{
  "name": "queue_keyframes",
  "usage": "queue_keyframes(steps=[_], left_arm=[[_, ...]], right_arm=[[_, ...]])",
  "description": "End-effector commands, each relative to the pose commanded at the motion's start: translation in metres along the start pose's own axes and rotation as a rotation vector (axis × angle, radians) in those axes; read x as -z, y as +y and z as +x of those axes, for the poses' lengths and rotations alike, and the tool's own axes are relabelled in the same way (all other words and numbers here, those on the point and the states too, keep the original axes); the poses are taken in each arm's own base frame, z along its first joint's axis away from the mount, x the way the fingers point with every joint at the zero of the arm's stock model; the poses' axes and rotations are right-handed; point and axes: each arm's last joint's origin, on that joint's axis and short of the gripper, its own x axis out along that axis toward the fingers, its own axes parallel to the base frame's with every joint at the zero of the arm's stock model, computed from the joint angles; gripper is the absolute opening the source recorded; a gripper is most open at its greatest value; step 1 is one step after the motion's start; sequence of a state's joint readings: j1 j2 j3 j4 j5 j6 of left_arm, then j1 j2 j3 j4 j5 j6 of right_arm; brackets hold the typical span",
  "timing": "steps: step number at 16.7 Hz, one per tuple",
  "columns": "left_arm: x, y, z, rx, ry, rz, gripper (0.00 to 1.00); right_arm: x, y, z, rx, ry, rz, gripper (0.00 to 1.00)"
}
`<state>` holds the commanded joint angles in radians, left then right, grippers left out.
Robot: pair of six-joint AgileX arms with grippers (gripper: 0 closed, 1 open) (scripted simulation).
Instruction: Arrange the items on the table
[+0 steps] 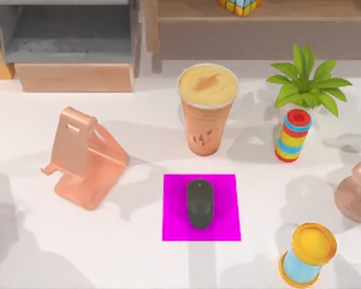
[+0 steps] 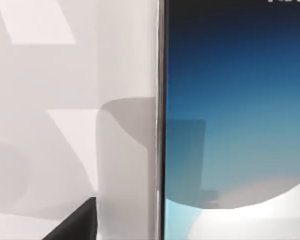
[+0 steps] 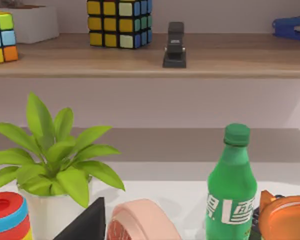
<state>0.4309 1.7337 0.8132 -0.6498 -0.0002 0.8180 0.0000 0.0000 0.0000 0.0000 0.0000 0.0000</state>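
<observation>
A mouse [image 1: 200, 203] sits centred on its pink pad [image 1: 228, 186], the drink cup [image 1: 207, 109] just behind, a stand [image 1: 86, 158] waiting empty on the desk [image 1: 138, 259]. The phone [image 2: 235, 120] lies close beneath the left arm's fingers, apparently next to be moved; whether either arm's fingers are spread cannot be told.

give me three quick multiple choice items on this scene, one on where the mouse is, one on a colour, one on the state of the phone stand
1. Where is the mouse?
A. on the magenta pad
B. on the stand
C. beside the plant

2. What colour is the cup?
A. green
B. orange
C. blue

3. What state is the stand in?
A. lying flat
B. holding the phone
C. upright with nothing on it

Answers: 1 A, the top view shows the mouse in the middle of the pad. 2 B, its wall is orange under a creamy top. 3 C, it stands bare left of the cup, while the phone shows in the left wrist view.
</observation>
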Motion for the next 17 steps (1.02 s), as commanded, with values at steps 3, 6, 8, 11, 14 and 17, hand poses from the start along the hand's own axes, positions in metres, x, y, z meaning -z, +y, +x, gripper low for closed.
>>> queue_keyframes(steps=[3,6,8,11,14,17], left_arm=[[0.0000,0.0000,0.0000,0.000,0.000,0.000,0.92],[0.0000,0.0000,0.0000,0.000,0.000,0.000,0.70],[0.0000,0.0000,0.0000,0.000,0.000,0.000,0.55],[0.0000,0.0000,0.0000,0.000,0.000,0.000,0.32],[0.0000,0.0000,0.0000,0.000,0.000,0.000,0.10],[0.0000,0.0000,0.0000,0.000,0.000,0.000,0.00]], right_arm=[[0.0000,0.0000,0.0000,0.000,0.000,0.000,1.00],[0.0000,0.0000,0.0000,0.000,0.000,0.000,1.00],[0.0000,0.0000,0.0000,0.000,0.000,0.000,1.00],[0.0000,0.0000,0.0000,0.000,0.000,0.000,1.00],[0.0000,0.0000,0.0000,0.000,0.000,0.000,1.00],[0.0000,0.0000,0.0000,0.000,0.000,0.000,1.00]])
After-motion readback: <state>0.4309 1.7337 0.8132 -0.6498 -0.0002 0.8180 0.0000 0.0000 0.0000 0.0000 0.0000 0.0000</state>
